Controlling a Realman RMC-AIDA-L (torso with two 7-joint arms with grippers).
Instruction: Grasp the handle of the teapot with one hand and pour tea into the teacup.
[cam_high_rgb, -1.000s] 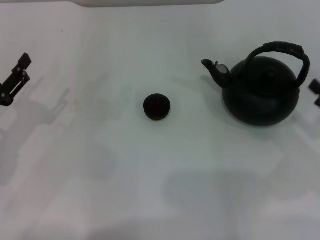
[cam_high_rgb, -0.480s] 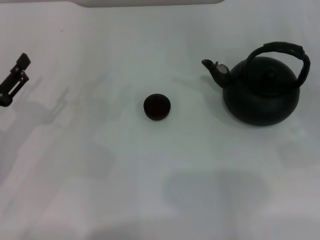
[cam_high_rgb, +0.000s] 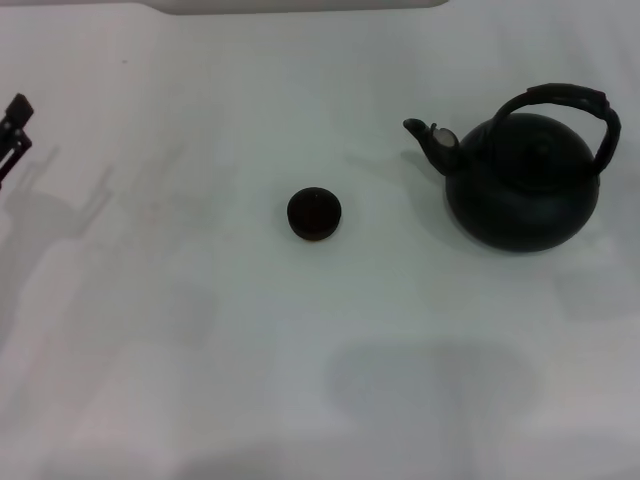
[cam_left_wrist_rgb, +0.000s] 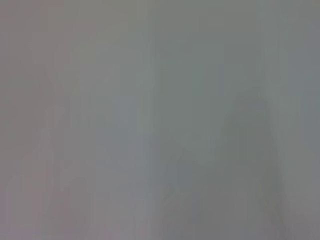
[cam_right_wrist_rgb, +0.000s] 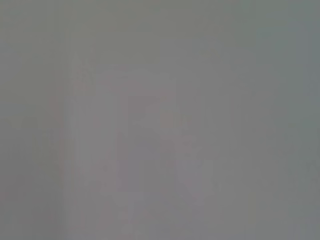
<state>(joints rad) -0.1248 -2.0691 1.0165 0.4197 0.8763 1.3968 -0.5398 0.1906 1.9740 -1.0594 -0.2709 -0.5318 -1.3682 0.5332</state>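
The teapot (cam_high_rgb: 522, 180) stands upright on the white desk (cam_high_rgb: 300, 350), toward the robot's right and somewhat far from the body; it is round, matte black, and much larger than anything else on the surface; its short spout (cam_high_rgb: 432, 142) points toward the robot's left, in the direction of the teacup (cam_high_rgb: 314, 213); the handle (cam_high_rgb: 560, 105), a thick black arch with a wrapped look along its top, loops over the lid from one shoulder of the pot to the other and stands free, with nothing touching it; the teacup, a tiny dark round cup with no handle of its own, sits upright near the middle of the desk, well apart from the teapot and on the spout's side of it; whether it holds any liquid cannot be told from the head view; the left gripper (cam_high_rgb: 14, 130) shows only as a small black part at the far left edge of the head view, well away from both the cup and the pot (too little of it shows to tell whether its jaws are spread or pressed together); the two wrist views show only a plain, featureless grey field, with no object to make out; soft grey shadows lie on the desk near the left edge and toward the near side.
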